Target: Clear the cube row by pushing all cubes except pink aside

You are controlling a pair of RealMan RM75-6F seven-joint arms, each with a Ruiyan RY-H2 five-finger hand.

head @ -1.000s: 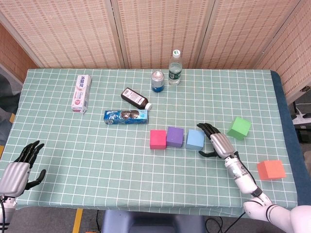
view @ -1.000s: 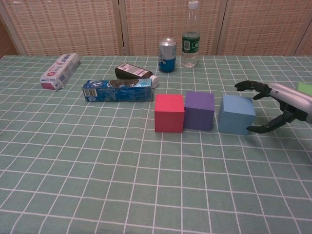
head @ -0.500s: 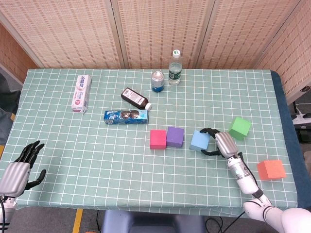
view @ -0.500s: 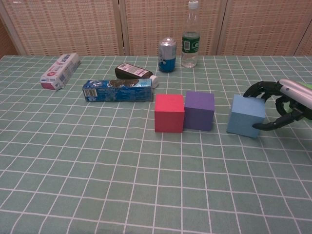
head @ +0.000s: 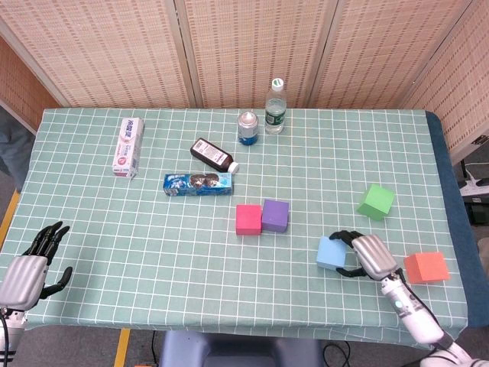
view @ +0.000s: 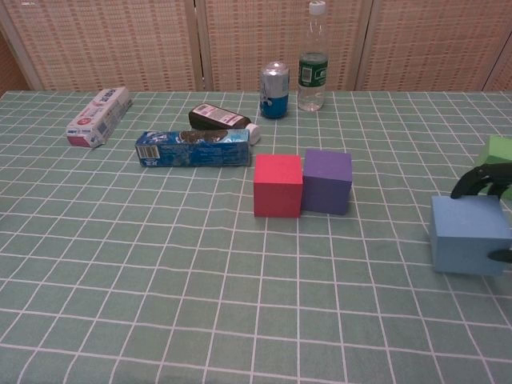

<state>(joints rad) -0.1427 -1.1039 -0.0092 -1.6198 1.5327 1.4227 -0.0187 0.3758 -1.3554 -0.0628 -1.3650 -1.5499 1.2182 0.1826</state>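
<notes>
The pink cube [head: 247, 219] [view: 278, 186] and the purple cube [head: 275, 215] [view: 327, 182] stand touching side by side at mid table. The blue cube [head: 331, 253] [view: 469, 234] sits apart, nearer the front right. My right hand [head: 370, 256] holds it from the right, with dark fingers [view: 480, 179] hooked over its far side and the thumb on its near side. A green cube [head: 376, 201] [view: 498, 152] and an orange cube [head: 425, 267] lie further right. My left hand [head: 30, 267] rests open at the front left edge, holding nothing.
Behind the cubes lie a blue biscuit pack [head: 198, 183], a dark bottle on its side [head: 213, 154], a can [head: 247, 128], a water bottle [head: 274, 105] and a toothpaste box [head: 128, 146]. The table's front edge runs close below my right hand.
My right hand closed around the blue cube and dragged it away from the purple cube, toward the front right. The pink and purple cubes stayed put; the left hand did not move.
</notes>
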